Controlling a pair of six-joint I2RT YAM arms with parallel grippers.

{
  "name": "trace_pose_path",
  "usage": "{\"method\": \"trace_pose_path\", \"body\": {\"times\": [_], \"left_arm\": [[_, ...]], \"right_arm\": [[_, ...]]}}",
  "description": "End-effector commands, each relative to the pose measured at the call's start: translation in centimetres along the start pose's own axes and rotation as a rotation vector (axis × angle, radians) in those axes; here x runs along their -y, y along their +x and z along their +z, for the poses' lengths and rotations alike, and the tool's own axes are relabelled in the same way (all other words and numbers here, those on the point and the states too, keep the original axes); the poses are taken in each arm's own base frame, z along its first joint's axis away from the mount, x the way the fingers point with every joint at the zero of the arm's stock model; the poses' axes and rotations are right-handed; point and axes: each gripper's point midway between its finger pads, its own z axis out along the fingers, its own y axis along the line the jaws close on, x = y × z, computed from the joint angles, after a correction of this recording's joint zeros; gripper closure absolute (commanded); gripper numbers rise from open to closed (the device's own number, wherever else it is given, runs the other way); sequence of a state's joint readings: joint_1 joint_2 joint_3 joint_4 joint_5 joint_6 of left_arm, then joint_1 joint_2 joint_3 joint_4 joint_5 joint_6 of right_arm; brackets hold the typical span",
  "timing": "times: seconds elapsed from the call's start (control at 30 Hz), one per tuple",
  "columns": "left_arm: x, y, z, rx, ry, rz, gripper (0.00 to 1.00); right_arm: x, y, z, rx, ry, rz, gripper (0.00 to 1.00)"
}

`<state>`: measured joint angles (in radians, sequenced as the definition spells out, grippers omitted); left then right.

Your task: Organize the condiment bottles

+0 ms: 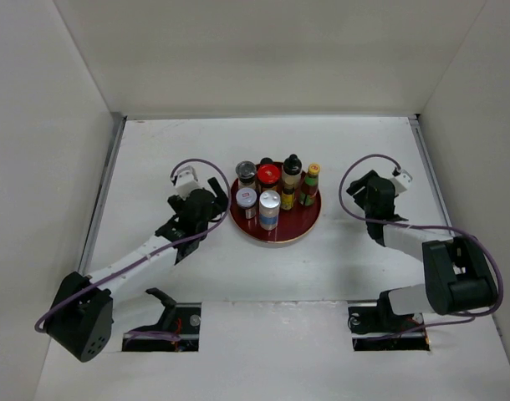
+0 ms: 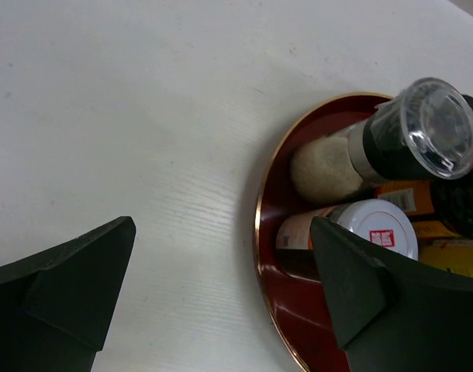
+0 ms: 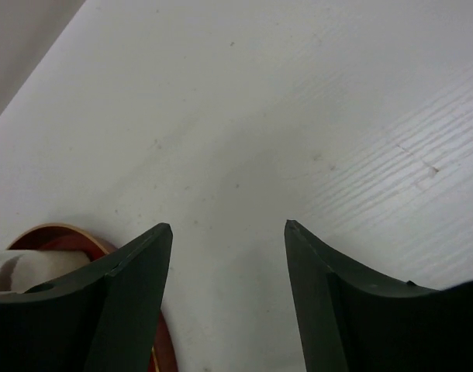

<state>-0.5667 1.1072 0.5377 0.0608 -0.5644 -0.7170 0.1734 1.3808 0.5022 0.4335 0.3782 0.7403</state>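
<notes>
the condiment bottles, small cylinders with metal and plastic caps, stand clustered in a glossy round red tray on the matte white desk. left end effector is spread wide beside the gold-edged rim. right end effector is partly spread over bare desk.

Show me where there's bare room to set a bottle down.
Bare table lies behind the tray, in front of it toward the near edge, and between it and the right end effector. Crowded: the tray, packed with bottles, and its left rim, where the left end effector sits.
</notes>
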Motion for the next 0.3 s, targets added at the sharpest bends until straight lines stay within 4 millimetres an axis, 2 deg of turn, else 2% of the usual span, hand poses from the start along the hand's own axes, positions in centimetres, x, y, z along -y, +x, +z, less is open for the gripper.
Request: {"method": "trace_pose_path", "body": {"times": [0.0,0.07,0.27], "left_arm": [[3.03,-0.74,-1.21,-0.035,0.088,-0.007,0.0],[3.72,-0.89,-1.58,-0.032,0.109,-0.004,0.0],[3.62,-1.49,-1.66,-0.02,0.106,-0.002,0.0]], "right_arm": [[-1.68,-2.01,0.18,0.043,-0.096,0.119,0.29],[-1.6,-2.06,0.17,0.044,-0.096,0.124,0.26],[-1.87,-1.52,0.48,0.024,-0.104,0.122,0.23]]}}
